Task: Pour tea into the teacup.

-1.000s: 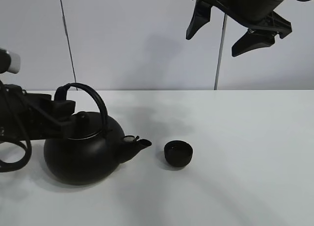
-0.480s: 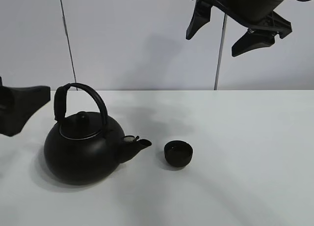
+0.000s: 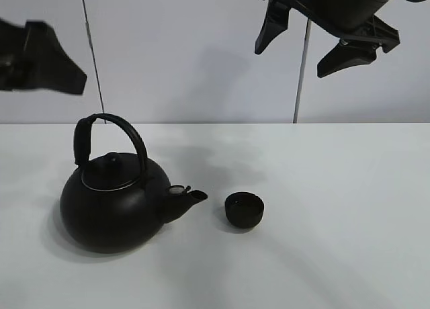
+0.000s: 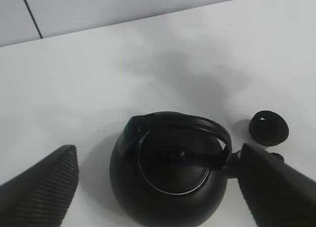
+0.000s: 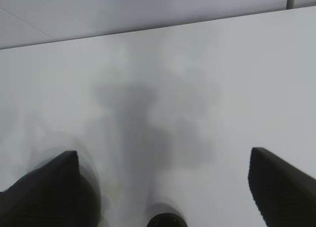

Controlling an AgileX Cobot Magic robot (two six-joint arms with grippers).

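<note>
Exterior high view: we see the left gripper (image 3: 40, 57) raised at the left edge of the picture, well above the white table (image 3: 336, 208) and clear of everything; only part of it shows here. In the left wrist view its two fingers (image 4: 39, 187) stand wide apart with nothing between them, looking down on the kettle (image 4: 170, 180) below. The right gripper (image 3: 322, 43) hangs high at the top right, jaws spread and empty, far above the table.

Outward from the hands, the kettle (image 3: 111, 205) stands upright on the left part of the table, handle arched up, spout pointing toward the teacup (image 3: 244, 209). The teacup sits upright just beside the spout tip, apart from it. To the right of the cup and toward the near edge the table lies bare, with the wall (image 3: 195, 54) along the far edge.
</note>
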